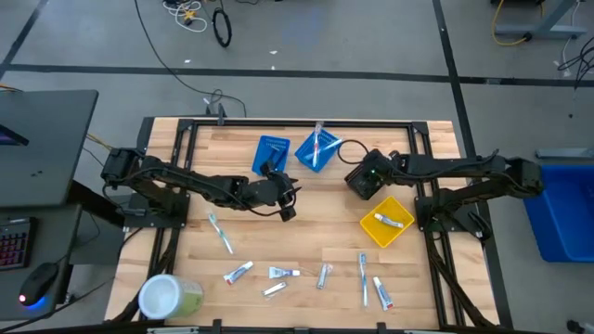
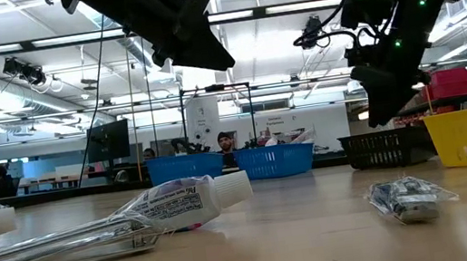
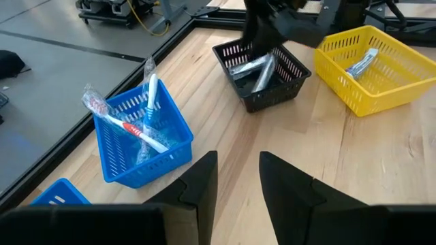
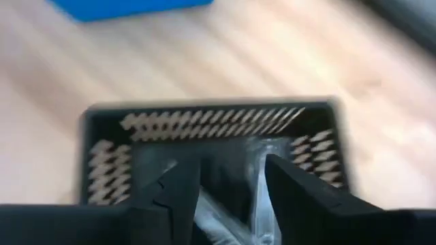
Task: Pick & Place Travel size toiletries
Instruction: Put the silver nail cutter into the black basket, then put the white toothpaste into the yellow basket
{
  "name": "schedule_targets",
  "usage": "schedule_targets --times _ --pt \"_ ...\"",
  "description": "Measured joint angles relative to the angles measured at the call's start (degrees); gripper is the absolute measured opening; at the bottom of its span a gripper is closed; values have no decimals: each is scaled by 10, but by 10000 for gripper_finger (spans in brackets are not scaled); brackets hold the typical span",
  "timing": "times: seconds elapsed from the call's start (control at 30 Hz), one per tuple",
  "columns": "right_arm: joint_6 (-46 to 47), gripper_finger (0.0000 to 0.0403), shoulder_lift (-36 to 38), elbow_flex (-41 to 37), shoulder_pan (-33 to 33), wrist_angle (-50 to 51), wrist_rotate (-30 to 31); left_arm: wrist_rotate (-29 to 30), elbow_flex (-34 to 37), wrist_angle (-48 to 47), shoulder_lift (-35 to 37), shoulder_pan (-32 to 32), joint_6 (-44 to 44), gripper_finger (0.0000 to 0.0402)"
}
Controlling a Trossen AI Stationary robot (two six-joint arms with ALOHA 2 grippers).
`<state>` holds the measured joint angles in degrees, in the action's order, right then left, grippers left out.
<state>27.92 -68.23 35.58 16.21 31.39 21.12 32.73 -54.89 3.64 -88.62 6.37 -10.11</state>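
Note:
Several wrapped toiletries lie flat along the near part of the table: a toothbrush (image 1: 221, 232), small tubes (image 1: 238, 273) (image 1: 283, 273) (image 1: 381, 292) and another toothbrush (image 1: 363, 278). My left gripper (image 1: 286, 202) (image 3: 238, 170) hangs open above bare wood near the table's middle, with nothing between its fingers. My right gripper (image 1: 364, 178) (image 4: 231, 180) is open above the black bin (image 3: 262, 71), in which clear-wrapped dark items (image 4: 262, 197) lie. Toothbrushes (image 3: 146, 112) stand slanted in a blue bin (image 3: 139, 139). A tube (image 3: 360, 62) lies in the yellow bin (image 1: 387, 221).
A second blue bin (image 1: 270, 153) sits at the far side, left of the first. A big round white-and-green container (image 1: 167, 297) lies at the near left corner. In the low view a tube (image 2: 179, 202) and a wrapped item (image 2: 408, 197) lie close to the near edge.

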Motion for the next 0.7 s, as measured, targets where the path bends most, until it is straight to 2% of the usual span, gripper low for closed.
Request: schedule_targets --times 0.13,0.3,0.4,0.5,0.63,0.7 --pt "-11 187 0 12 0 -4 59 0 0 0 0 0 0 119" --pt "-70 186 0 31 -5 -99 47 2 0 0 0 0 0 119" --pt "-128 176 0 33 -11 -213 -16 6 0 0 0 0 0 119" --pt "-182 164 0 33 -19 -315 -108 6 0 0 0 0 4 119" --pt "-221 153 -1 33 -35 -390 -212 6 0 -2 0 0 26 119" --pt "-240 150 -2 33 -46 -411 -242 7 0 -6 0 0 33 119"
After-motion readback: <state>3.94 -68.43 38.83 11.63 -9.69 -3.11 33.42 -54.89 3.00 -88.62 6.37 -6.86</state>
